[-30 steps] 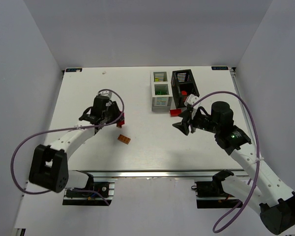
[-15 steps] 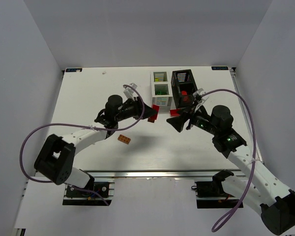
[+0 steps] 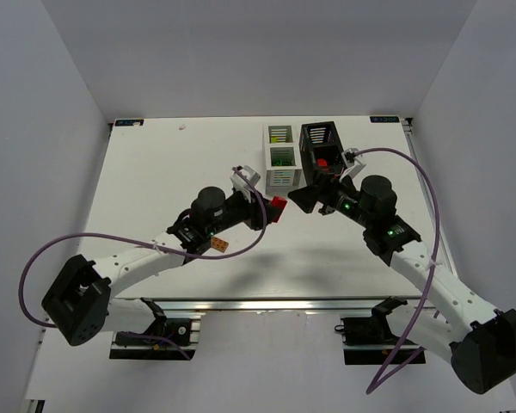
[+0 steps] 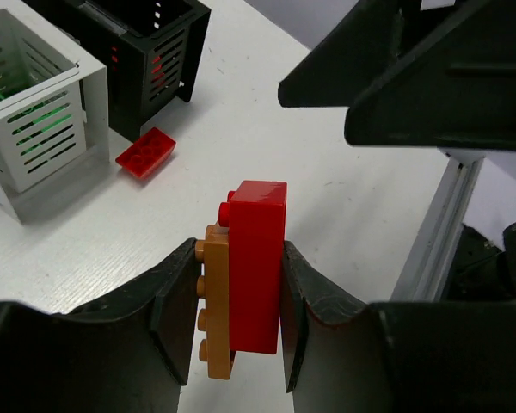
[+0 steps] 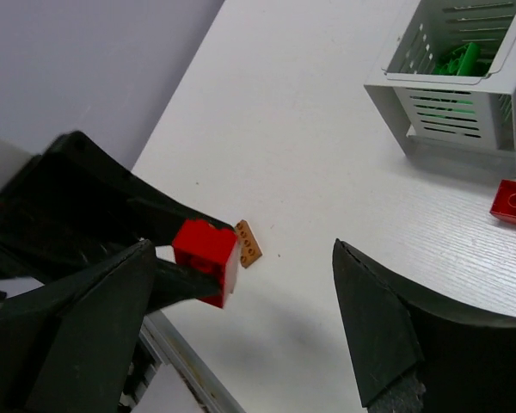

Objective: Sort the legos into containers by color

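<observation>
White table (image 3: 155, 172), grey walls all round. Left end effector (image 4: 237, 297) is clamped on a red brick (image 4: 258, 267). An orange plate (image 4: 213, 305) is squeezed flat against it between the fingers (image 4: 174, 301). The pair is held off the table, just in front of the white container (image 3: 281, 176).

Right end effector (image 3: 303, 200) has its jaws spread wide with nothing in them. It faces the left one, close to the red brick but not touching it.

White container: green legos (image 5: 457, 58) in the near compartment, yellow ones (image 3: 279, 135) in the far one. Black container (image 3: 310, 142) stands just beside it on the right, with red pieces (image 3: 323, 162) inside.

A loose red lego (image 4: 146, 152) lies flat on the table at the front corner of the black container. A loose orange lego (image 3: 217, 246) sits on the table beside the left arm, well short of both containers.
</observation>
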Controlling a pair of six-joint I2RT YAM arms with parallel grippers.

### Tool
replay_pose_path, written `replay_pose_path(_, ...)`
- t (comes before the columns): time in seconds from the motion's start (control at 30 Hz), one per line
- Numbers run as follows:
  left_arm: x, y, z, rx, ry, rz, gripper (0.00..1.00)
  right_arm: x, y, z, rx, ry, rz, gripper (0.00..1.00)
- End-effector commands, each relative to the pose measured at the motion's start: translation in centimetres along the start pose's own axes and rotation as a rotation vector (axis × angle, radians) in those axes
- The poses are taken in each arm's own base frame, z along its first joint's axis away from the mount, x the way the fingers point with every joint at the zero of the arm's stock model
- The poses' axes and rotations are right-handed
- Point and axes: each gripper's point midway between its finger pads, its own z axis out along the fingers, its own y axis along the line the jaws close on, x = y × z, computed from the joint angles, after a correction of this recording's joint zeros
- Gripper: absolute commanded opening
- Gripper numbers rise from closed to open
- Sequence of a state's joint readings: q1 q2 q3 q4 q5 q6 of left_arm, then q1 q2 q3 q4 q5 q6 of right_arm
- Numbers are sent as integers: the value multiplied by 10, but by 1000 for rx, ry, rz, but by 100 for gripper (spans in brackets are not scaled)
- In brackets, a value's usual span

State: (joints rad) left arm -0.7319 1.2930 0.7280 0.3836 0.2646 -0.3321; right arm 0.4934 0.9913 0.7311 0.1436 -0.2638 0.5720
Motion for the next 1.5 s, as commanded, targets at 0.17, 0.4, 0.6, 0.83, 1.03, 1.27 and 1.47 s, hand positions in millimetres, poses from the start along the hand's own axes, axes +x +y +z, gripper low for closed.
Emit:
replay_pose_path(0.17, 20, -10, -8, -86, -4, 388, 7, -8, 26, -13, -107, -67, 82, 84)
replay_pose_path(0.4, 19, 2, -12, -222, -5, 489, 7, 12, 21, -13, -127, -32, 116, 78)
replay_pose_path(0.6, 21, -2, -14, -237, -2, 533, 7, 38, 22, -1, -156, 50, 113, 76)
replay_pose_path(0.83, 22, -9, -14, -216, -2, 530, 7, 53, 28, 9, -170, 96, 77, 75)
replay_pose_path(1.03, 19, -16, -13, -189, -17, 513, 7, 56, 29, 12, -170, 109, 71, 74)
replay_pose_path(1.27, 17, -24, -14, -154, -32, 497, 7, 61, 29, 16, -189, 126, 42, 68)
replay_pose_path(1.47, 15, -29, -15, -131, -42, 486, 7, 62, 37, 15, -245, 126, 3, 57)
